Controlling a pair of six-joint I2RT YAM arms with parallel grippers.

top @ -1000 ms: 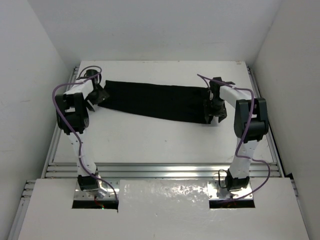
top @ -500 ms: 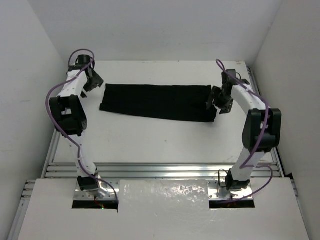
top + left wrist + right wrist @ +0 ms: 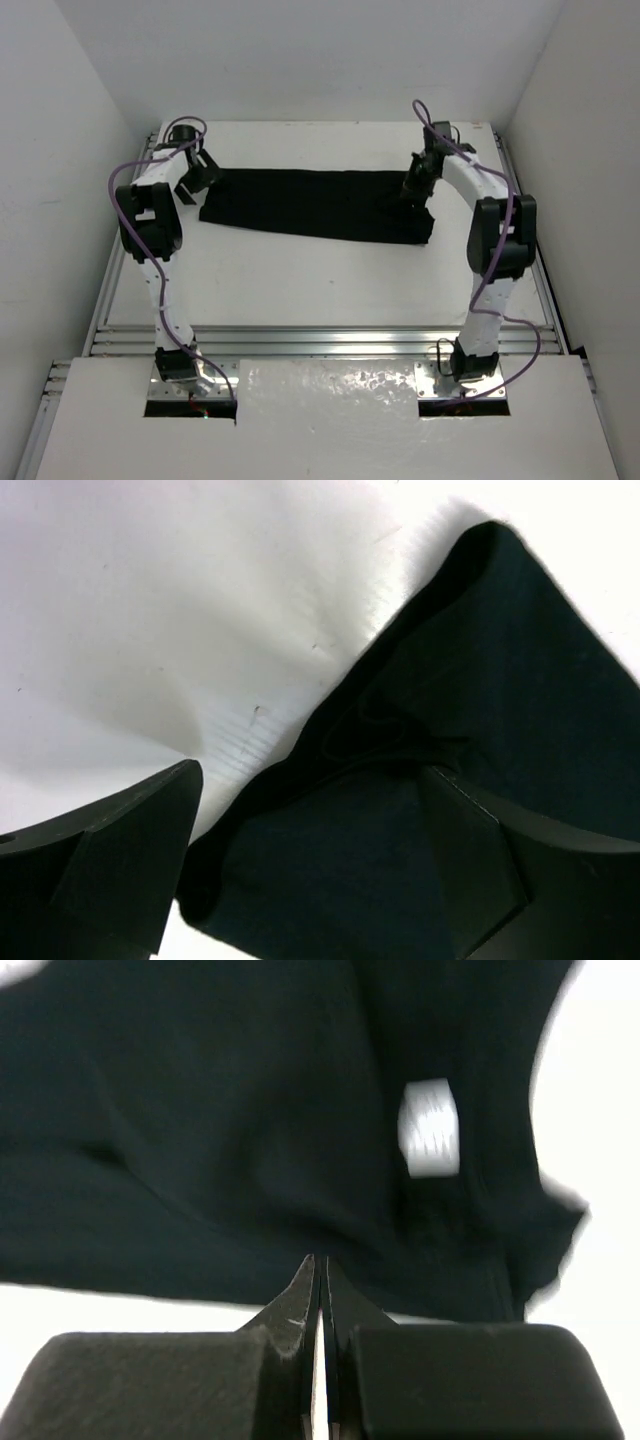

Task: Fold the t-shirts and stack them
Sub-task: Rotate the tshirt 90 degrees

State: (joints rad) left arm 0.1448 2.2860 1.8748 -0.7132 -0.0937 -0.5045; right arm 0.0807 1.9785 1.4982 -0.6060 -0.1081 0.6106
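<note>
Black t-shirt is a long folded strip across the far desk. The left end effector is open over its left corner, and the right end effector is shut on nothing by the neck label. Guessing both ends need grabbing next.

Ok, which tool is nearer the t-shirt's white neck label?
Right. The right tool, shut, points at the edge of the t-shirt just short of the label. The left tool, open, straddles a corner at the opposite, left end.
</note>
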